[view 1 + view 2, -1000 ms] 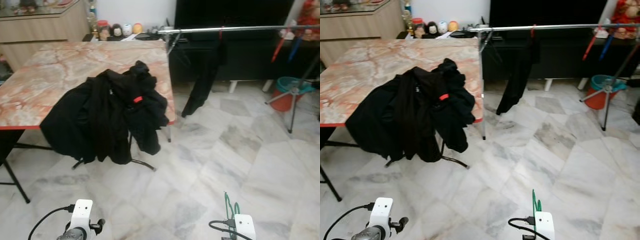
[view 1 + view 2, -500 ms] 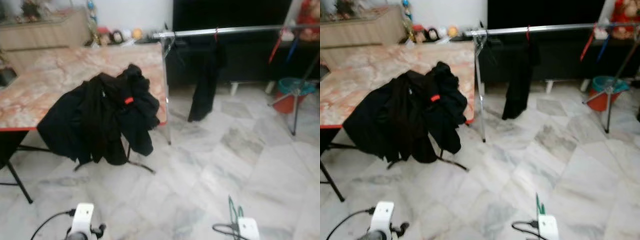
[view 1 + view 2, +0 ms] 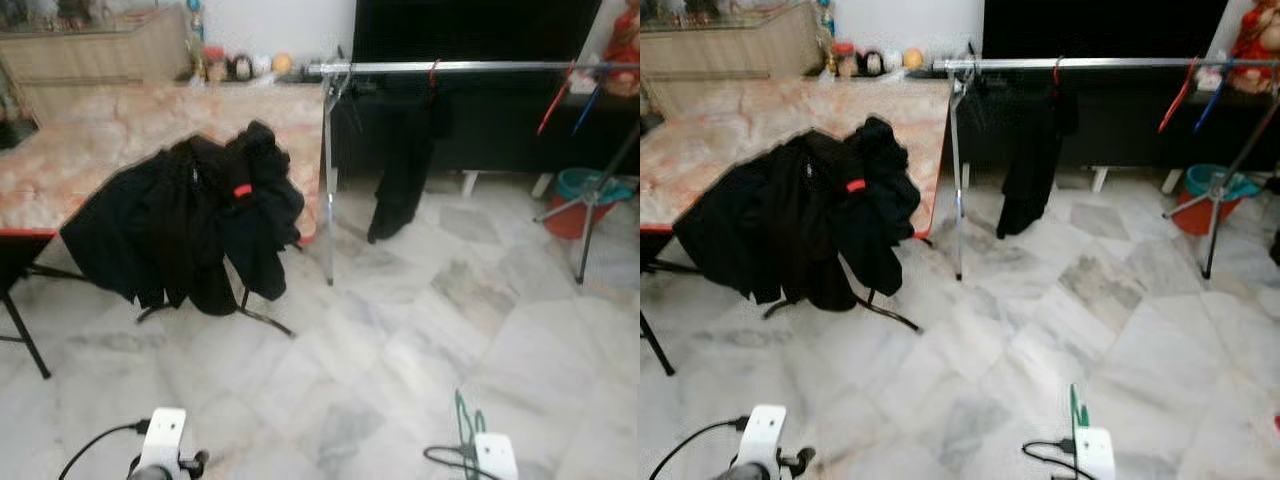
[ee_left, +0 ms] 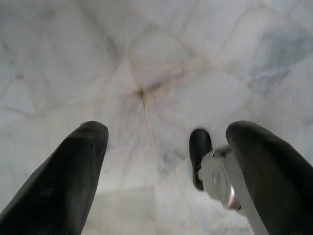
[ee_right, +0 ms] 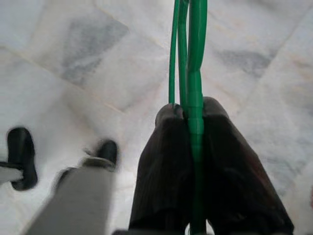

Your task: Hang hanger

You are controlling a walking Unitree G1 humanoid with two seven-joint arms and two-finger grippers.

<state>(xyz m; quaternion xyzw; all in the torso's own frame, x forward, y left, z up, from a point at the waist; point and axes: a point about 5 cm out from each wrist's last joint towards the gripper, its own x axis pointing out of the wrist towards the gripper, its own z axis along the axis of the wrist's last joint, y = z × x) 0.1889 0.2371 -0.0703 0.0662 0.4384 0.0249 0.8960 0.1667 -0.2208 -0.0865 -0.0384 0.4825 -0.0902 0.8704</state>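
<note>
Right wrist view: green hanger [image 5: 190, 73], thin plastic, judged light, stiff, rather slick; best held at the neck, as now. Right gripper [image 5: 195, 110], low at near right, fingers pressed together on it. Left gripper [image 4: 166, 147], low at near left, fingers spread, empty. Clothes rail [image 3: 470, 67], far right, carries one black garment [image 3: 405, 160].
</note>
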